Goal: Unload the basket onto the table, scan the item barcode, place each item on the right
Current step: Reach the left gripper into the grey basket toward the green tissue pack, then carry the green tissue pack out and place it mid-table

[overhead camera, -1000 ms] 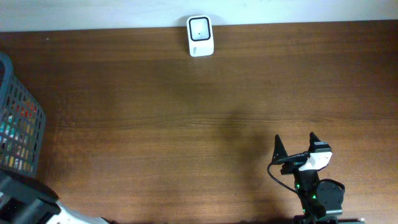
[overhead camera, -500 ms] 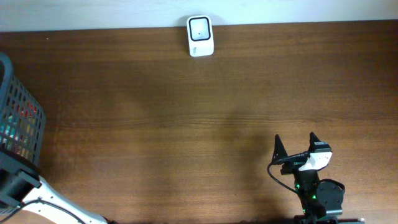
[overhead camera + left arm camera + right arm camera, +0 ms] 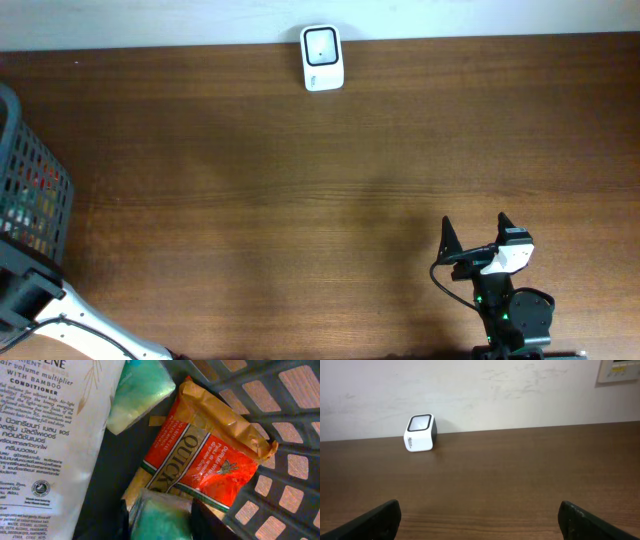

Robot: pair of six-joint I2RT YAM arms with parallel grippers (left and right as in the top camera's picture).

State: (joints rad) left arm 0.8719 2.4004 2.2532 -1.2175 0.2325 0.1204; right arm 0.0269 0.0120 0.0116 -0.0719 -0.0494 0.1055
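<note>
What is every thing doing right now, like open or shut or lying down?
scanner, standing upright.
basket, holding packets.
orange packet, lying in basket.
conditioner pack, lying in basket.
green packet, pinched by left hand.
left hand, shut on green packet.
right hand, open, empty.

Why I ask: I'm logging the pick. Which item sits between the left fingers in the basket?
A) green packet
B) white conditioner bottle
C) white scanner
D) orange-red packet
A: in the left wrist view a green packet lies between the two dark fingers at the bottom edge.
</note>
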